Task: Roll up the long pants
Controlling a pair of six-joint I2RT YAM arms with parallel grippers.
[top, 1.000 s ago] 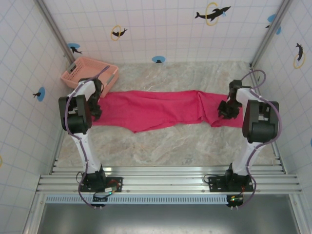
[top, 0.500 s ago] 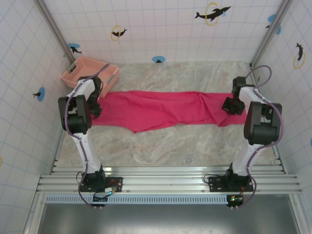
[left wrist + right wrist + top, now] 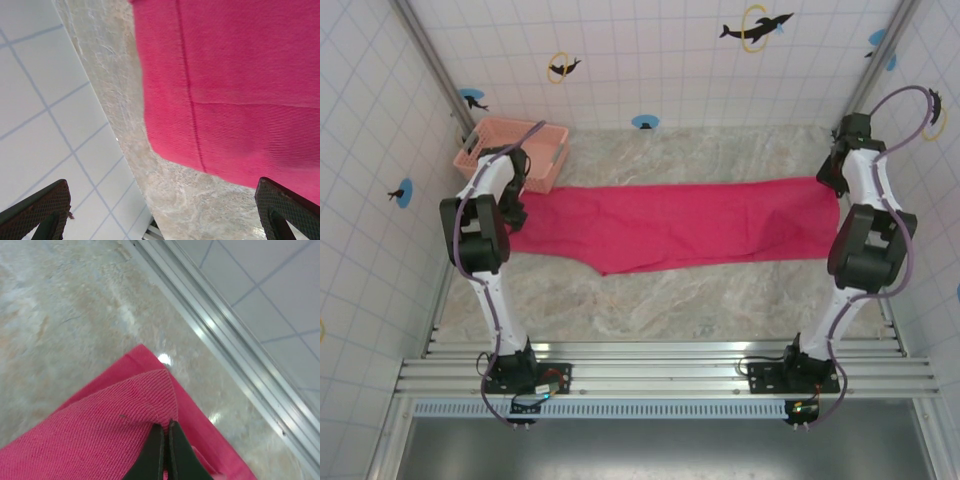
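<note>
Marble tabletop (image 3: 670,300), pants (image 3: 670,225) flat across it. Right hand (image 3: 164,429) pinched on pants' right corner; left hand (image 3: 160,212) wide over left end, near basket (image 3: 490,140). Best: tug gently, smooth wrinkles, pin left end before rolling.

Premises: a purpose-built robot test cell of laboratory type, not a dwelling.

Evidence:
- The left arm (image 3: 480,240) and right arm (image 3: 865,250) are bolted to aluminium rails (image 3: 660,372) at the near edge of a marble-patterned surface (image 3: 700,300).
- Aluminium corner posts (image 3: 432,62) frame white tile-printed wall panels (image 3: 650,60) on three sides.
- The panels carry dolphin decals (image 3: 755,28).
- Exposed cabling (image 3: 910,95) runs along both arms.
</note>
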